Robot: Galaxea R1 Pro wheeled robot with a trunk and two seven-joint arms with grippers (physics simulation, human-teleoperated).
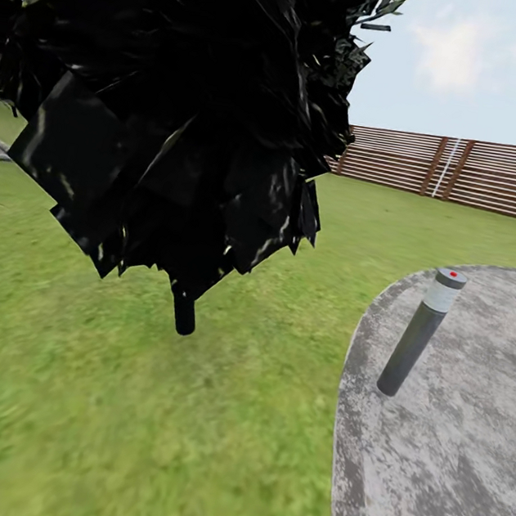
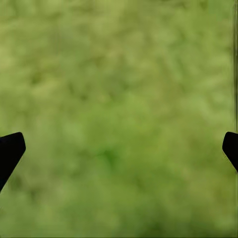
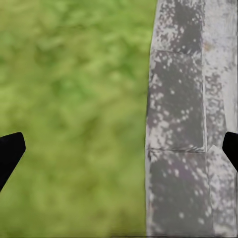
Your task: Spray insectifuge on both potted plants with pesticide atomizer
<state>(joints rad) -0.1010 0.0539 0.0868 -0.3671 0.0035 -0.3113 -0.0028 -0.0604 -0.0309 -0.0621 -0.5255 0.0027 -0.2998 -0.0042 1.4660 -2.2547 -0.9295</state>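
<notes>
Both pincers, left (image 2: 119,148) and right (image 3: 119,148), wide open, empty. Atomizer unseen: drive on along patio (image 1: 444,451) edge, scanning.

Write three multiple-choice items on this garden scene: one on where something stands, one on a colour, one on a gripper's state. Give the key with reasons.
1. Where does the grey bollard lamp post stand?
A. on the lawn
B. on the paved patio
C. against the fence

2. What colour is the small dot on the post's cap?
A. red
B. blue
C. yellow

3. How does the left gripper stand?
A. shut on a bottle
B. shut on nothing
C. open, nothing between its fingertips

Key: B, its base sits on the paved patio, apart from the lawn and the wooden fence. A, a red dot shows on top. C, the dark fingertips sit far apart over grass.
</notes>
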